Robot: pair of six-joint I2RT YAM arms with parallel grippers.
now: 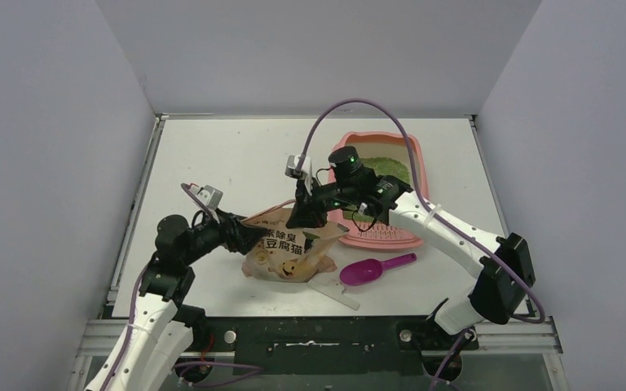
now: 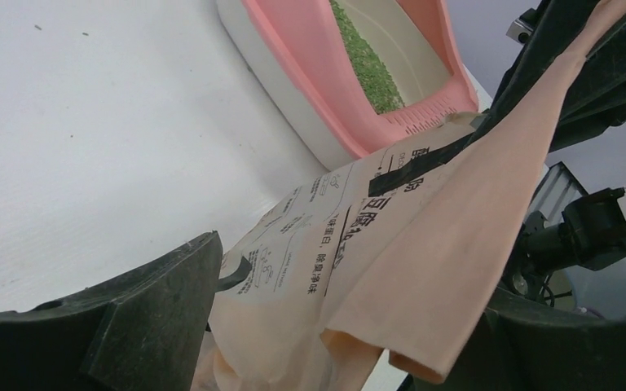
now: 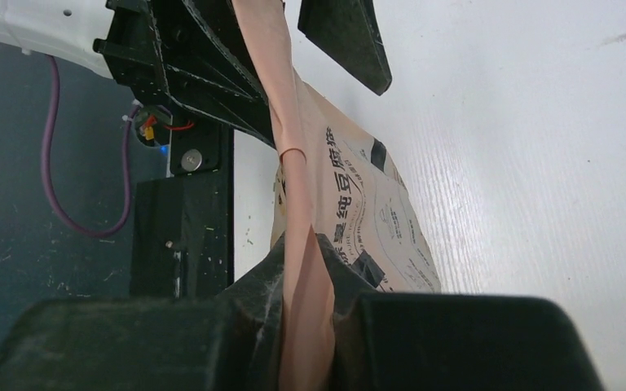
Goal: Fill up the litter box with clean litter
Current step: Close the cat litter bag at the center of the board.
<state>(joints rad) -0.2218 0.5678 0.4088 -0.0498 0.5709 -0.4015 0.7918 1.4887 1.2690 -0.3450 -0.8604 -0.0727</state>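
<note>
Pink plastic marks the goal: the litter box (image 1: 379,239) sits at the far right of the table (image 1: 212,155), its slotted strip facing the arms. A bed of green litter (image 1: 387,167) reaches from its far part to its near part. In the left wrist view the granules cover one stretch and the pale floor beside them is bare, so I judge the fill begun but well short of done.

The supply is a tan litter bag (image 1: 289,248) printed with black characters, slumped on the table just beside the box's near end with its mouth not over the tray. The right gripper (image 3: 301,277) is clenched on the bag's upper edge, the tan film pinched flat between its fingers. The left gripper (image 1: 253,236) is released, its jaws standing wide on either side of the bag's other edge and gripping nothing.

What seems left is to lift the bag, tip its mouth over the rim and pour until the bare floor is covered. A magenta scoop (image 1: 371,269) lies on the table near the bag — apart from both grippers.
</note>
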